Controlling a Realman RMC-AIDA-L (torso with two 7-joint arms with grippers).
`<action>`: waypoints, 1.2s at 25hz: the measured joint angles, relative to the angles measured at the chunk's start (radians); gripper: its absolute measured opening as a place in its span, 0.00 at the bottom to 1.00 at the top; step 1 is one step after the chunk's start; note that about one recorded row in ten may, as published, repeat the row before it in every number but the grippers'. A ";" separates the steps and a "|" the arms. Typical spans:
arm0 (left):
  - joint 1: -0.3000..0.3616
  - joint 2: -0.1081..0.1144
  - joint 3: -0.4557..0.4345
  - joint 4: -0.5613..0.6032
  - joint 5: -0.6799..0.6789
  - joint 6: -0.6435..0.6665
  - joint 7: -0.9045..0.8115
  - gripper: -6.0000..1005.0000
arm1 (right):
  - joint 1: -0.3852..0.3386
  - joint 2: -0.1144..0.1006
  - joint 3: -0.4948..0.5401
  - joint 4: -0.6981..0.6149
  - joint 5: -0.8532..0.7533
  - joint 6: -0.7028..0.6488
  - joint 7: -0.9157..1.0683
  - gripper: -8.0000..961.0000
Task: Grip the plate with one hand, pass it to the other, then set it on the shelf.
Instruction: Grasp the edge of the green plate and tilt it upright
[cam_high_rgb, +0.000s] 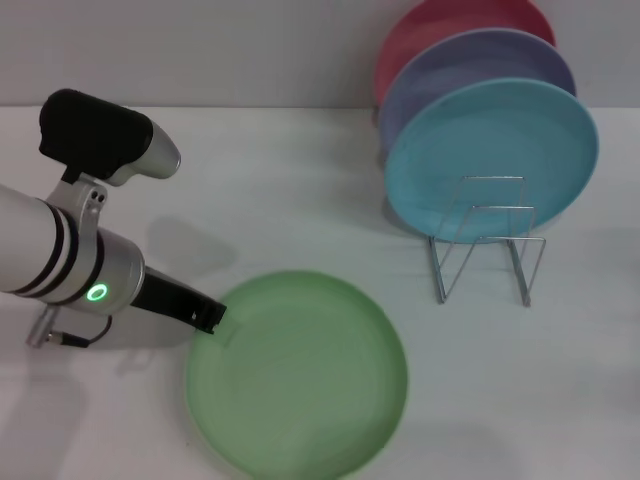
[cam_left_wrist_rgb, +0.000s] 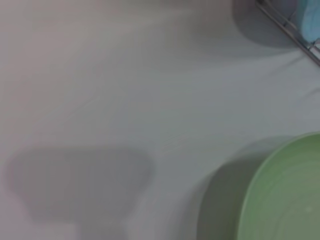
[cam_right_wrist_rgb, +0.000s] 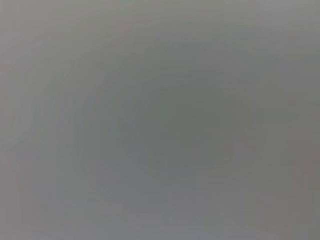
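White surface (cam_high_rgb: 300, 180) with a plate and a rack.
The light green plate (cam_high_rgb: 297, 375) lies flat at lower centre; the wire shelf (cam_high_rgb: 487, 240) stands at right.

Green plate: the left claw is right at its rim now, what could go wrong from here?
The left claw meets the green plate only at its rim, so a thin edge grip could slip or tip the plate. The wire rack already holds a turquoise plate with others behind it, so slotting in may knock them. The right claw is out of sight, so handover alignment is unchecked.

Turquoise plate (cam_high_rgb: 490, 160), lavender plate (cam_high_rgb: 470, 65) and seemingly pink plate (cam_high_rgb: 440, 25) stand upright.
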 joint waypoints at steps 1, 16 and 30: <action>0.002 0.000 -0.002 -0.012 0.001 0.004 0.011 0.05 | 0.000 0.000 0.000 0.000 0.000 0.000 0.000 0.80; 0.061 0.001 -0.080 -0.235 0.141 0.230 0.070 0.05 | 0.000 -0.017 -0.424 0.463 -0.122 0.007 0.276 0.80; 0.116 -0.001 -0.076 -0.288 0.136 0.334 0.078 0.06 | 0.129 -0.057 -0.458 1.174 -1.340 -0.543 1.577 0.80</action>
